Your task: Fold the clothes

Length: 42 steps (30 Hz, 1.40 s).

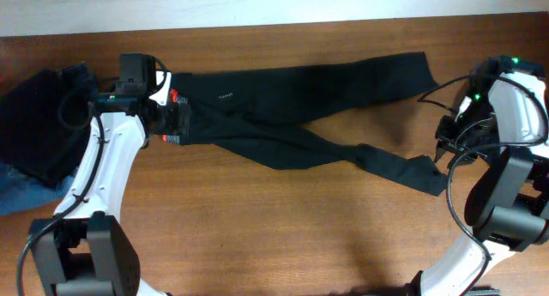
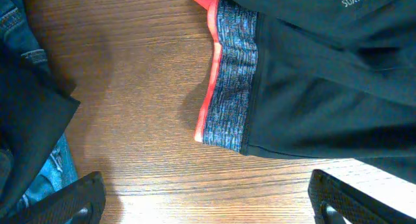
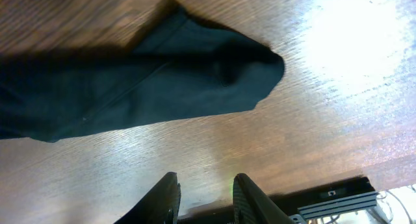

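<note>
Left fingers [image 2: 71, 201] are hovering wide open and empty near the grey, red-trimmed waistband [image 2: 234, 81] of the soft black long-legged trousers [image 1: 300, 94], at nine o'clock on the brown wooden table [image 1: 257, 244]. Right fingers [image 3: 162, 198] are hanging slightly parted, gripping nothing, beside a leg cuff [image 3: 214, 74] at three o'clock. Trousers are lying spread across the table's far half, legs apart. Blue denim jeans [image 1: 17, 197] are sitting at far nine o'clock.

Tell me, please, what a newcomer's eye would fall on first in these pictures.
The black trousers sprawl across the table, legs spreading apart toward the right. At their left end, the grey waistband with red-orange trim lies before the open left gripper, while the open right gripper hovers by a leg end.
</note>
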{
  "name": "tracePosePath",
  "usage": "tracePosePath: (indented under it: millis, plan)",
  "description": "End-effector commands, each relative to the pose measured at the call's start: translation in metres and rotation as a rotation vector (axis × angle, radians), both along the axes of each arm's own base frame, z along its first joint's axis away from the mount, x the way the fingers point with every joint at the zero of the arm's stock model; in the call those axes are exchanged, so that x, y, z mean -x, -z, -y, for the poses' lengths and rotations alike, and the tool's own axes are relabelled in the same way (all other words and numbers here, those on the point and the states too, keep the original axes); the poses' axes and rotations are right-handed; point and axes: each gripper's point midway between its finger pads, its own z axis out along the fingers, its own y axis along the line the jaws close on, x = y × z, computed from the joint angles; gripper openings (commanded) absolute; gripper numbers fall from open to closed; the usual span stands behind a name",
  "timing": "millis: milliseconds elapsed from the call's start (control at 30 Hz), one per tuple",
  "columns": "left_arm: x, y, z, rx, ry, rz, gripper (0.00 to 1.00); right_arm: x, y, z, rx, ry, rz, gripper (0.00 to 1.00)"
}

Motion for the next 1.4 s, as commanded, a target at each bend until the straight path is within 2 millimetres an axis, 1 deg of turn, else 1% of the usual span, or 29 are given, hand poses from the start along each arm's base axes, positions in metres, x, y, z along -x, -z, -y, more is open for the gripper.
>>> tracePosePath:
  millis: [0,67,133,200,267,367,467,533,600,700,800,867,967,1000,1033,1100,1133,1167,1200,1233,1267,1300,1367]
  plan:
    - [0.001,0.004,0.001,0.015,-0.009,-0.007,0.99,-0.004,0.001,-0.005,-0.005,-0.038,0.01,0.33]
    - [0.001,0.004,0.001,0.015,-0.009,-0.007,0.99,-0.004,0.0,-0.008,-0.014,-0.069,0.006,0.43]
    - [0.001,0.004,0.001,0.015,-0.009,-0.007,0.99,0.001,0.0,-0.015,-0.049,-0.153,-0.007,0.46]
    - [0.001,0.004,0.001,0.015,-0.009,-0.007,0.99,0.009,0.001,-0.029,-0.109,-0.252,-0.028,0.51]
    - [0.001,0.004,0.001,0.015,-0.009,-0.006,0.99,0.012,0.005,-0.04,-0.124,-0.279,-0.045,0.57]
    - [0.001,0.004,0.001,0.015,-0.009,-0.006,0.99,0.012,0.019,-0.055,-0.108,-0.369,-0.054,0.64]
    - [0.001,0.004,0.001,0.015,-0.009,-0.007,0.99,0.015,0.036,-0.062,-0.039,-0.465,-0.082,0.72]
    - [0.0,0.004,0.001,0.015,-0.009,-0.005,0.99,0.01,0.048,-0.066,0.016,-0.523,-0.072,0.74]
    - [0.0,0.004,0.001,0.015,-0.009,-0.004,0.99,0.002,0.062,-0.069,0.074,-0.579,-0.039,0.76]
    - [-0.001,0.004,0.001,0.015,-0.009,-0.001,0.99,-0.018,0.078,-0.072,0.161,-0.652,0.04,0.77]
    - [-0.001,0.004,0.001,0.015,-0.009,0.0,0.99,-0.037,0.089,-0.069,0.252,-0.68,0.112,0.77]
    - [-0.001,0.004,0.001,0.015,-0.009,0.0,0.99,-0.042,0.095,-0.071,0.262,-0.682,0.143,0.77]
    - [-0.001,0.004,0.001,0.015,-0.009,-0.001,0.99,-0.04,0.101,-0.071,0.263,-0.68,0.147,0.77]
    - [-0.001,0.004,0.001,0.015,-0.009,0.0,0.99,-0.039,0.102,-0.071,0.262,-0.68,0.143,0.74]
    - [-0.001,0.003,0.001,0.015,-0.009,0.001,0.99,-0.036,0.103,-0.071,0.26,-0.681,0.136,0.68]
    - [-0.001,0.003,0.001,0.015,-0.009,0.001,0.99,-0.03,0.105,-0.073,0.236,-0.681,0.119,0.43]
    - [-0.001,0.003,0.001,0.015,-0.009,0.001,0.99,-0.025,0.105,-0.078,0.2,-0.678,0.108,0.28]
    - [-0.001,0.003,0.001,0.015,-0.009,0.001,0.99,-0.018,0.104,-0.085,0.153,-0.672,0.093,0.18]
    - [-0.001,0.003,0.001,0.015,-0.009,0.001,0.99,-0.011,0.103,-0.093,0.1,-0.664,0.077,0.15]
    - [-0.001,0.003,0.001,0.015,-0.009,0.001,0.99,-0.003,0.102,-0.1,0.045,-0.657,0.058,0.14]
    - [-0.001,0.003,0.001,0.015,-0.009,0.001,0.99,0.005,0.099,-0.11,-0.027,-0.677,0.045,0.12]
    - [-0.001,0.003,0.001,0.015,-0.009,0.002,0.99,0.012,0.095,-0.121,-0.119,-0.72,0.039,0.07]
    - [-0.002,0.003,0.001,0.015,-0.009,0.004,0.99,0.022,0.083,-0.141,-0.275,-0.774,0.043,0.04]
